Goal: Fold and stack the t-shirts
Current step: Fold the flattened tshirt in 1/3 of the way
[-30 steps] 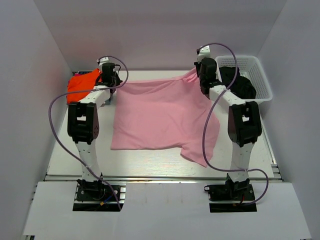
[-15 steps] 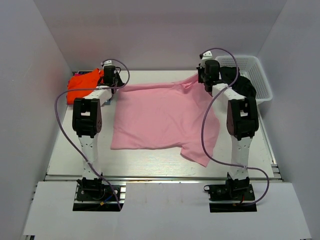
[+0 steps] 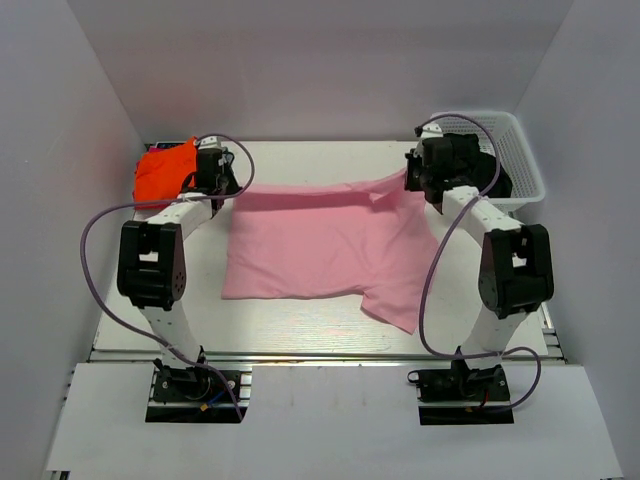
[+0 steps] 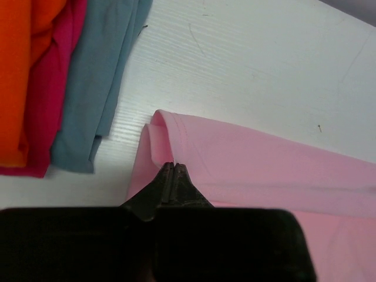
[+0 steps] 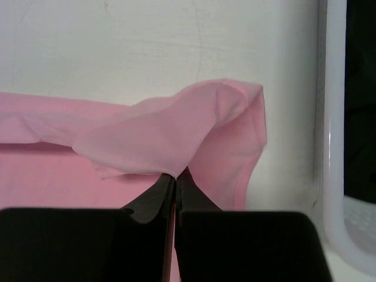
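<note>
A light pink t-shirt lies spread in the middle of the table, its far edge lifted and stretched between my grippers. My left gripper is shut on the shirt's far left corner. My right gripper is shut on the far right corner. A stack of folded shirts sits at the far left: bright orange on top, with red and grey-blue layers showing in the left wrist view. A black shirt lies in the basket.
A white plastic basket stands at the far right, close beside my right gripper; its rim shows in the right wrist view. White walls enclose the table on three sides.
Both grippers have pulled back toward the near side, dragging the pink shirt's far edge with them. The far edge is now held slightly nearer, above the shirt.
</note>
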{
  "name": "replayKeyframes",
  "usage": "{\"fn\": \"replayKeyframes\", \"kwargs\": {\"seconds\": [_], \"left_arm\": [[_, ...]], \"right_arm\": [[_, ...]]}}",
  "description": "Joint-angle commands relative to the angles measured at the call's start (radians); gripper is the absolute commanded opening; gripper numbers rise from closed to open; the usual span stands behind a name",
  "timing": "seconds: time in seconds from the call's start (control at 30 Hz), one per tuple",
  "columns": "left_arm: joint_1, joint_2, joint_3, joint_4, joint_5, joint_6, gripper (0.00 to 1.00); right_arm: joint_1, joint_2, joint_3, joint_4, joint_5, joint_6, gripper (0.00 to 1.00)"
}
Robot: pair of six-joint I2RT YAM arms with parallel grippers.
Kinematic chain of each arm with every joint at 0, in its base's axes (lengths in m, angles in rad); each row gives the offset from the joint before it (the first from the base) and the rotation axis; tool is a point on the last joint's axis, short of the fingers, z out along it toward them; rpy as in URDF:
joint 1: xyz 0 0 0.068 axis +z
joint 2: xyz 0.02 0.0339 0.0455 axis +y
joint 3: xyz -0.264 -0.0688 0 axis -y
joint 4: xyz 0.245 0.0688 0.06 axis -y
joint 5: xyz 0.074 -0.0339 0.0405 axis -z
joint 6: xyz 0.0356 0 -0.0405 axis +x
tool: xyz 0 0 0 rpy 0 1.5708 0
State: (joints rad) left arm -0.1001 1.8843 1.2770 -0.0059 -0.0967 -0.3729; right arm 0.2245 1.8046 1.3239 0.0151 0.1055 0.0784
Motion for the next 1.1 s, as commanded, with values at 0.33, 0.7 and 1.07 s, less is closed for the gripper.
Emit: {"fn": "replayKeyframes", "kwargs": {"seconds": [0.33,0.7,1.07], "left_arm": [[-0.004,-0.189,-0.152,-0.083,-0.034,0.023,0.0],[-0.004,-0.2,-0.243,-0.132,0.008,-0.015,0.03],[-0.004,-0.255,-0.125,-0.332,-0.109,-0.052,0.99]], "right_arm": [[-0.001,-0.278,-0.262,-0.221,-0.095,0.159,0.0],[-0.002,-0.237,-0.416,-0.193,-0.02,0.267,0.16],[0.007,-0.261,-0.267,-0.317,0.077,0.247,0.71]]}}
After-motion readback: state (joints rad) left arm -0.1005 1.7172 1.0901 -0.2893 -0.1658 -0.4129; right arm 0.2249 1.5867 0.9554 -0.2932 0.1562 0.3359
